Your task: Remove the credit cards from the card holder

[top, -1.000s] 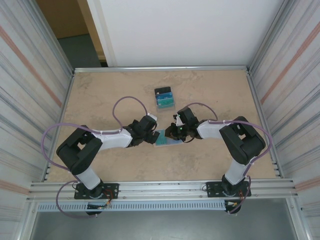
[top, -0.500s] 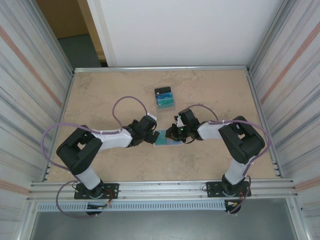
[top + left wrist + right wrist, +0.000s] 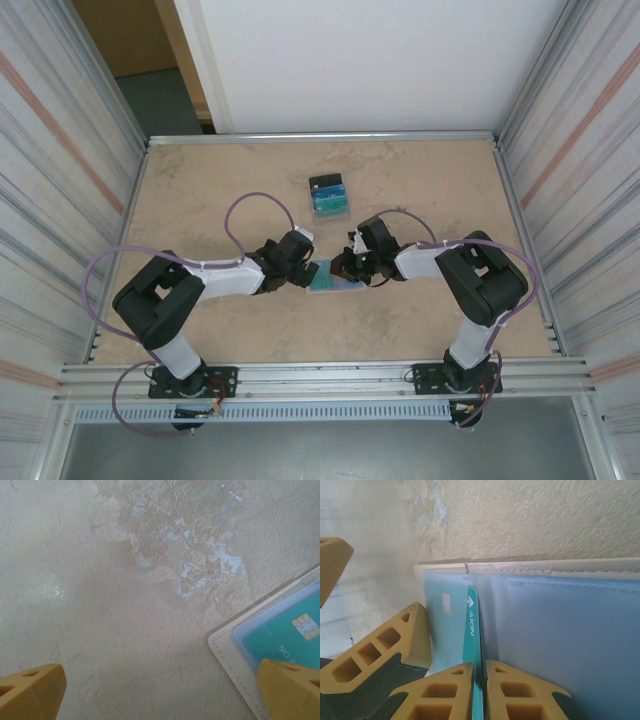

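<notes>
The card holder [image 3: 332,279] lies open on the table between my two grippers, pale blue inside [image 3: 560,630] with a cream stitched edge [image 3: 235,655]. A teal credit card [image 3: 472,625] stands on edge out of its pocket, and my right gripper [image 3: 481,690] is shut on that card's edge. Another teal credit card [image 3: 290,630], with its chip showing, sits under the clear pocket in the left wrist view. My left gripper [image 3: 160,695] is wide open, with one fingertip [image 3: 290,692] resting on the holder's corner and the other over bare table. From above, the left gripper [image 3: 306,270] and right gripper [image 3: 346,267] face each other.
A small pile of black, blue and teal cards [image 3: 329,195] lies on the table beyond the holder. Metal rails and ribbed walls close in the beige tabletop [image 3: 220,190] on all sides. A purple cable [image 3: 250,205] loops above the left arm.
The right wrist has shifted very slightly at the holder. The left arm and the holder have stayed in place.
</notes>
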